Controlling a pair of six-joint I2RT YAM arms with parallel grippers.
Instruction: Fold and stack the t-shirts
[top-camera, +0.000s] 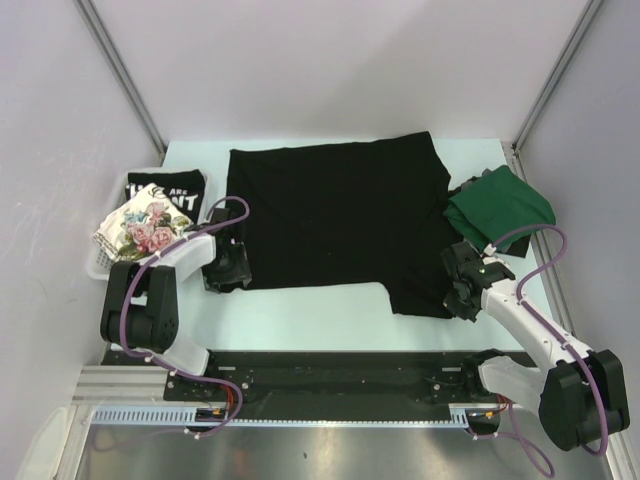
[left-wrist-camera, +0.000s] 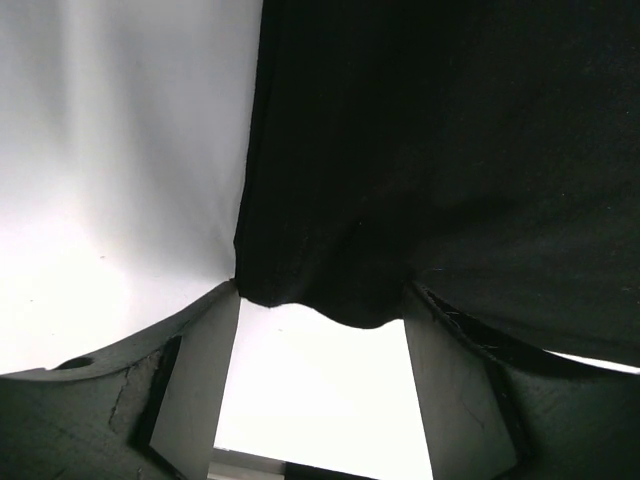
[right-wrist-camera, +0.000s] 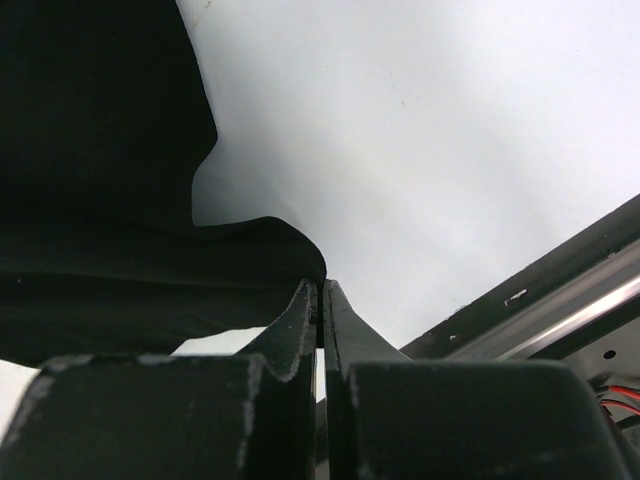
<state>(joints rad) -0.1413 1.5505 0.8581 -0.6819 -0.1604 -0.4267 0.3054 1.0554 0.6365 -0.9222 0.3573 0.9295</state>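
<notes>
Jaws on the left gripper (left-wrist-camera: 322, 300) stand apart. The near left corner of the big black shirt (left-wrist-camera: 420, 150) lies between its fingers (left-wrist-camera: 195, 380). Jaws on the right gripper (right-wrist-camera: 320, 290) are pressed together at the near right corner of that shirt. The cloth touches their tips, but I cannot tell if any is pinched. The big black shirt lies spread flat in the middle of the table (top-camera: 320, 320). A green shirt (top-camera: 500, 208) is bunched up at the right, touching its sleeve. At the left, a white basket (top-camera: 100, 262) holds a flowery shirt (top-camera: 140, 228) and a black shirt with white letters (top-camera: 168, 190). Folds hide some of the letters.
</notes>
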